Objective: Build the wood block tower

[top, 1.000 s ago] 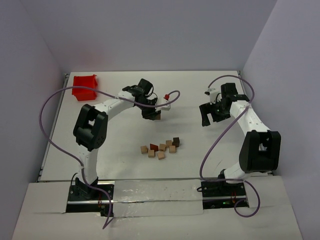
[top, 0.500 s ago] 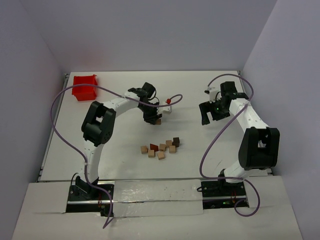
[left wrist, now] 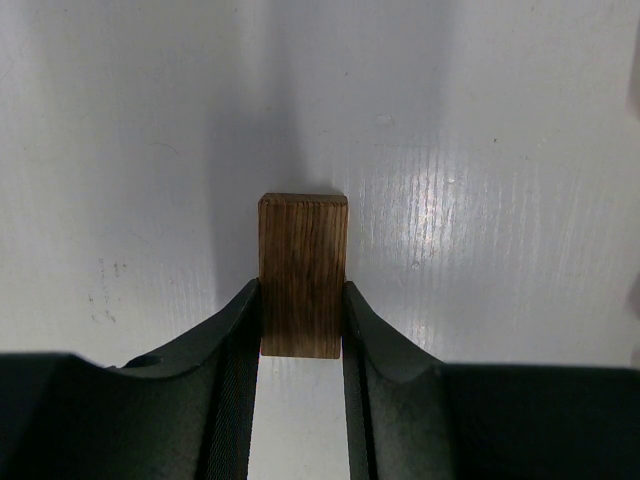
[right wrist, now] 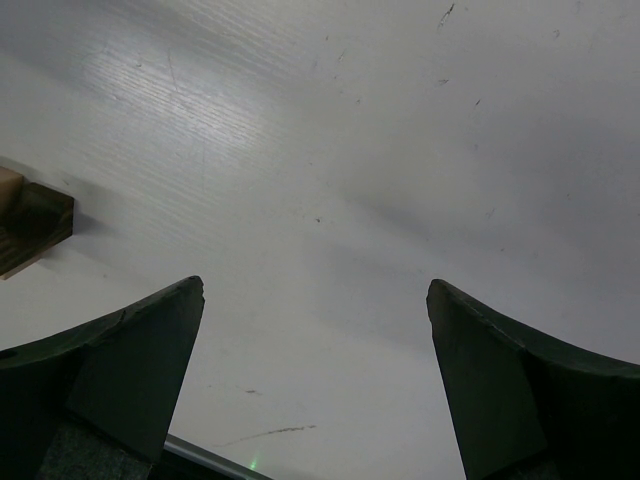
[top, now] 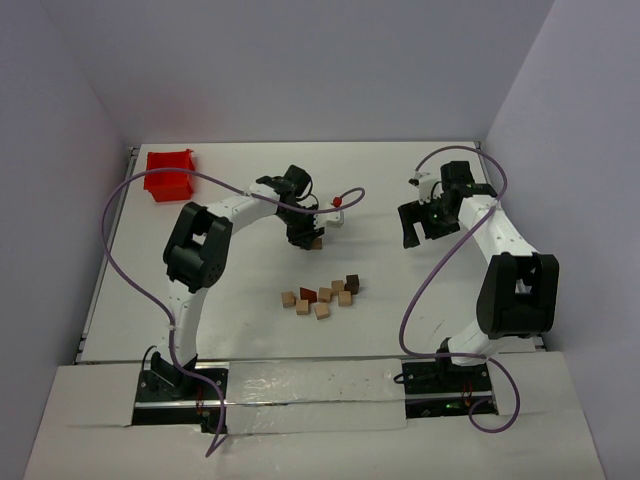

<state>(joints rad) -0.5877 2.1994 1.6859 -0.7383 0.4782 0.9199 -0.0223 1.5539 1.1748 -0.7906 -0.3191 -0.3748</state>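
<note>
Wood blocks [top: 322, 297] for the tower lie loose in a flat huddle on the white table [top: 240, 320], just toward 6 o'clock from its middle in the overhead view: tan and brown cubes, one reddish-brown piece, and a dark brown cube at the 2 o'clock end of the huddle, none stacked on another. The tabletop is glossy with a fine streaked grain and a few small dark scuffs, and pale lilac-grey walls [top: 300, 70] close it in at 9, 12 and 3 o'clock. One more brown block [left wrist: 303, 260] is apart from the huddle, toward 12 o'clock, clamped end-out between the fingers of the left gripper [left wrist: 303, 292]; whether it touches the surface I cannot tell. The right gripper [right wrist: 315, 290] hangs over bare table at 3 o'clock with its jaws spread wide and nothing between them; a dark wooden corner [right wrist: 35, 228] shows at 9 o'clock in its wrist view. A red bin [top: 170, 175] sits in the 10 o'clock corner, the left arm bending across between it and the held block. Purple cables [top: 120, 250] loop off both arms, one hanging at 3 o'clock of the huddle
</note>
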